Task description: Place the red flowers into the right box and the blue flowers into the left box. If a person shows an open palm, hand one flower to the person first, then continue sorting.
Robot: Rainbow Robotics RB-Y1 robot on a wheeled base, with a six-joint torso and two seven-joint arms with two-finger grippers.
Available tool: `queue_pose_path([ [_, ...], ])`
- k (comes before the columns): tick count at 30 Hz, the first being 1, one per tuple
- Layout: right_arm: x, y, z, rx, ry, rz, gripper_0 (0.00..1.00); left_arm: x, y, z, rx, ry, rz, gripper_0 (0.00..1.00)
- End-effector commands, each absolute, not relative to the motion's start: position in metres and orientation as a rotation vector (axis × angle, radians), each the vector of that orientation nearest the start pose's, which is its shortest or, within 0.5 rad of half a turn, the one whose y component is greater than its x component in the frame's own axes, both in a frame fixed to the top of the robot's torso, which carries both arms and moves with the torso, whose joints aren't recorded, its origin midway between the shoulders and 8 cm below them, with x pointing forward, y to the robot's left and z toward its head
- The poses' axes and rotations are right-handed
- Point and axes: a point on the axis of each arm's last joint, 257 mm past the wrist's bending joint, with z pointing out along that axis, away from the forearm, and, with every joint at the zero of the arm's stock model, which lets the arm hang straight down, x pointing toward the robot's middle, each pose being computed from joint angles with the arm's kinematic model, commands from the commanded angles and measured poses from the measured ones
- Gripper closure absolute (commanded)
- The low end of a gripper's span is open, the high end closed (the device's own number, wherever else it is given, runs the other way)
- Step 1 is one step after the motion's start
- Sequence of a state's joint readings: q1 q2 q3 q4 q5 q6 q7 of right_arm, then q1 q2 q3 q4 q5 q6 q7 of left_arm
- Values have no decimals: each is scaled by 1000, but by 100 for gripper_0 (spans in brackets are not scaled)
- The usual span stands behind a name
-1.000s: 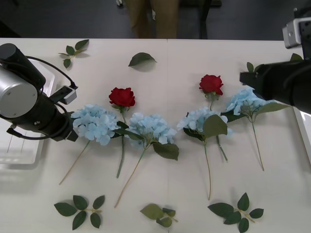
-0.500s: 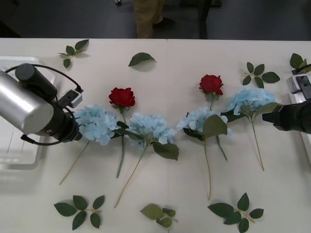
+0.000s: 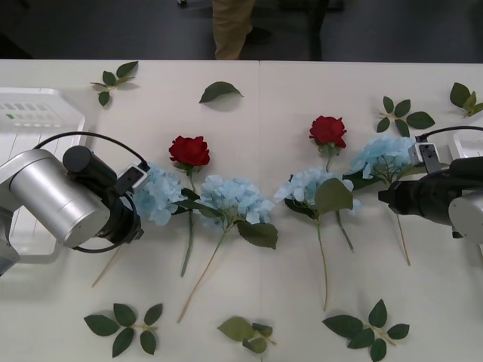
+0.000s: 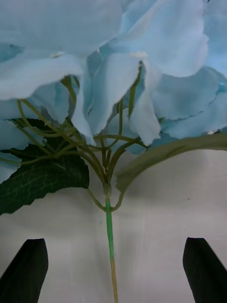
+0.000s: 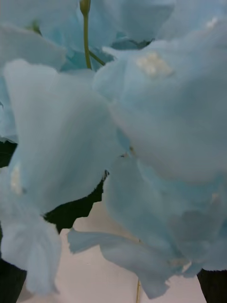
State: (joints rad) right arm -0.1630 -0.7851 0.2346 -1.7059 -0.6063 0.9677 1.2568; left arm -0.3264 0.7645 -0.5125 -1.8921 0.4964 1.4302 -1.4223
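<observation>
Right gripper (image 4: 113,272): black fingers (image 4: 24,270) spread wide, one at each side of a thin green stem, neither touching it — nothing held. The stem belongs to the rightmost blue flower (image 3: 383,156), whose pale petals (image 4: 118,71) and a dark leaf sit just ahead of the fingers. In the front view the right gripper (image 3: 386,197) lies low over the table (image 3: 287,98), at that flower's stem just below its head.

Left gripper (image 3: 136,222): pressed against the leftmost blue flower (image 3: 160,194); its wrist view is crowded with blue petals (image 5: 142,118), dark fingers (image 5: 210,284) barely visible at the corners, apart — no grip seen on anything.

Other blue flowers: two clusters mid-table (image 3: 235,198), (image 3: 308,185), stems running toward the robot. Red flowers: one (image 3: 189,151) beside the leftmost cluster, one (image 3: 328,130) farther right. Left box (image 3: 45,113) at the table's left edge, behind the left arm. Loose leaf sprigs (image 3: 124,320) scattered around.
</observation>
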Motion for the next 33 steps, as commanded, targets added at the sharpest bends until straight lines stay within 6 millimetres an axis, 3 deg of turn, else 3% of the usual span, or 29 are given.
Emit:
queue_pose_path([
  [1, 510, -320, -302, -130, 2389, 13, 25, 411, 252, -342, 710, 2640, 228, 0],
  [9, 514, -328, -316, -140, 2407, -29, 52, 418, 249, -348, 694, 2575, 240, 0],
  [15, 512, -327, -320, -150, 2414, -35, 62, 415, 245, -357, 696, 2557, 258, 0],
  [16, 512, -327, -320, -153, 2415, -37, 68, 416, 242, -358, 696, 2544, 255, 0],
  [19, 512, -326, -323, -158, 2419, -39, 100, 420, 241, -366, 675, 2530, 249, 0],
  [27, 518, -317, -311, -166, 2395, -7, 100, 438, 239, -394, 641, 2484, 213, 0],
  [30, 522, -304, -290, -171, 2360, 53, 100, 441, 241, -400, 642, 2471, 206, 0],
  [33, 526, -278, -255, -182, 2300, 171, 100, 441, 244, -402, 640, 2474, 213, 0],
])
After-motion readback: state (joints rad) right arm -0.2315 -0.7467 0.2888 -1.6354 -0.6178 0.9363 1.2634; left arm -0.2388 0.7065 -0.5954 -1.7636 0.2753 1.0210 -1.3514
